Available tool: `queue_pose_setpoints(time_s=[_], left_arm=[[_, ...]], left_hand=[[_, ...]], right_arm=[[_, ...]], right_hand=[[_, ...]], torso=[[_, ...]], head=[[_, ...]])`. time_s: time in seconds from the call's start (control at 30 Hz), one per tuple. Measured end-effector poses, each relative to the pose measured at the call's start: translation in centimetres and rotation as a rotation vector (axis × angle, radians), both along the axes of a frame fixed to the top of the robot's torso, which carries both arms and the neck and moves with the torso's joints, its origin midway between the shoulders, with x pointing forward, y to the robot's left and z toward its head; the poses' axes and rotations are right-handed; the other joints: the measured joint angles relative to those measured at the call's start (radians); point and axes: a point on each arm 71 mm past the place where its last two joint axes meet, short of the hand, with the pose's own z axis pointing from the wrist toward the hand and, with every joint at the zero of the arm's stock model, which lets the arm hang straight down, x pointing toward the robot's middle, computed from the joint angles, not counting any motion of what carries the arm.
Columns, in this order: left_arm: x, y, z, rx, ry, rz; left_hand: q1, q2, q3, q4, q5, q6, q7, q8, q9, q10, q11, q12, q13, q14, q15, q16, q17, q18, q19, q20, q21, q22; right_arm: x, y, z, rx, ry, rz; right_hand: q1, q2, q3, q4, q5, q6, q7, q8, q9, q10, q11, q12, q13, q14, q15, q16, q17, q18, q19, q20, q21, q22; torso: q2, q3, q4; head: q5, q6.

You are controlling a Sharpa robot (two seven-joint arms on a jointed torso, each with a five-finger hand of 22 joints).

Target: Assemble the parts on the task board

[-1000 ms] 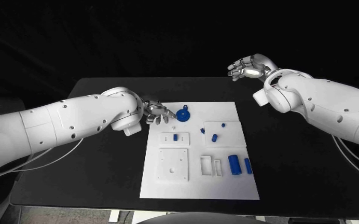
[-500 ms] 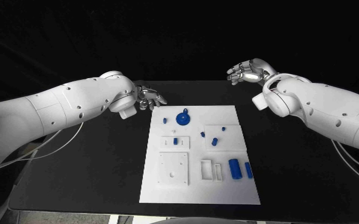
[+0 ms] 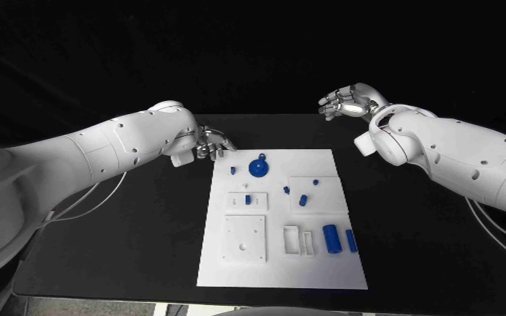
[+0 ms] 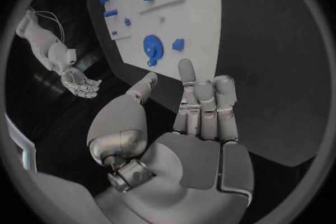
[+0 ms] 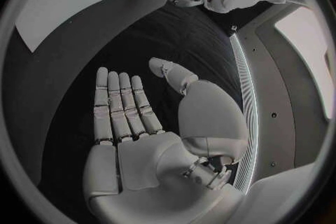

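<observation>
Both hands empty, fingers apart: left hand (image 3: 211,143) beside task board (image 3: 316,257) (right hand (image 5: 136,123) palm visible, wrist view).

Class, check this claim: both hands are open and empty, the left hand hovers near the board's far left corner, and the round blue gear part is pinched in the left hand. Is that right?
Not quite. The round blue gear part lies on the task board, not in the left hand, whose fingers are spread and empty, as the head view shows. The right hand is also open and empty.
</observation>
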Motion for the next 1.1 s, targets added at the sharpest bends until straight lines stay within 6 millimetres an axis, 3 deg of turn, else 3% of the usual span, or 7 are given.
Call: queue_pose_setpoints(time_s=[0.2, 0.3, 0.6, 0.8, 1.1], left_arm=[[-0.1, 0.0, -1.4, 0.004, 0.02, -0.004], [-0.1, -0.2, -1.6, 0.002, 0.024, -0.008], [-0.4, -0.6, -2.5, -0.001, 0.047, -0.024], [-0.6, -0.8, -2.8, -0.001, 0.066, -0.038], [-0.7, -1.2, -3.2, 0.002, 0.084, -0.053]], left_hand=[[-0.032, 0.014, -0.064, -0.014, 0.0, -0.003, 0.0, 0.0, 0.0, -0.009, 0.002, 0.0, 0.004, -0.009, -0.002, 0.0, 0.006, -0.002, -0.013, 0.006, -0.002, 0.002], [-0.061, 0.001, -0.088, -0.009, 0.0, -0.015, -0.001, -0.004, -0.003, -0.01, 0.003, 0.0, 0.006, -0.009, -0.002, 0.0, 0.007, -0.002, -0.013, 0.006, -0.003, 0.002], [-0.072, -0.002, -0.096, -0.007, 0.0, -0.022, -0.001, -0.009, -0.006, -0.014, 0.006, 0.004, 0.009, -0.012, -0.004, 0.004, 0.01, -0.008, -0.02, 0.006, -0.006, 0.003], [-0.077, 0.005, -0.105, -0.011, 0.0, -0.026, 0.002, -0.009, -0.007, -0.014, 0.006, 0.004, 0.01, -0.015, -0.001, 0.008, 0.011, -0.009, -0.02, 0.006, -0.006, 0.005], [-0.042, 0.073, -0.134, -0.061, 0.0, -0.03, 0.002, -0.008, -0.01, -0.017, 0.003, 0.009, 0.016, -0.023, -0.002, 0.015, 0.015, -0.01, -0.023, 0.01, -0.006, 0.011]], right_arm=[[0.0, 0.0, 0.0, 0.0, 0.0, 0.0], [0.0, 0.0, 0.0, 0.0, 0.0, 0.0], [0.0, 0.1, 0.0, 0.0, 0.0, 0.001], [0.0, 0.1, -0.3, 0.0, 0.004, 0.001], [-0.1, 0.2, -0.4, 0.001, 0.006, 0.001]], right_hand=[[0.0, 0.0, 0.0, 0.0, 0.0, 0.0, 0.0, 0.0, 0.0, 0.0, 0.0, 0.0, -0.001, 0.0, 0.0, 0.0, -0.001, 0.0, 0.0, 0.0, 0.0, 0.0], [0.0, 0.0, 0.0, 0.0, 0.0, 0.0, 0.0, 0.0, 0.0, 0.0, 0.0, 0.0, -0.002, 0.0, 0.0, 0.0, -0.002, 0.0, 0.0, 0.0, 0.0, 0.0], [0.0, 0.0, 0.0, 0.0, 0.0, 0.0, 0.0, 0.0, -0.001, 0.0, 0.0, 0.0, -0.003, 0.0, 0.0, 0.004, -0.003, -0.005, -0.004, 0.004, 0.0, 0.001], [0.0, 0.0, 0.0, 0.0, 0.0, 0.0, 0.0, 0.0, -0.003, 0.0, 0.0, 0.005, -0.007, 0.0, 0.0, 0.004, -0.007, 0.009, -0.004, 0.004, -0.003, 0.002], [0.0, 0.0, 0.0, 0.0, 0.0, 0.0, 0.0, 0.0, -0.003, 0.0, 0.0, 0.005, -0.008, 0.0, 0.0, 0.004, -0.008, 0.01, -0.004, 0.004, -0.004, 0.003]], torso=[[0.0, 0.0001, -0.0002], [0.0, -0.0002, -0.0001], [-0.001, -0.0002, 0.0012], [-0.001, -0.0003, 0.0022], [-0.001, 0.0007, 0.0022]], head=[[-0.005, 0.0], [-0.007, -0.001], [-0.008, -0.004], [-0.006, -0.005], [-0.005, -0.008]])
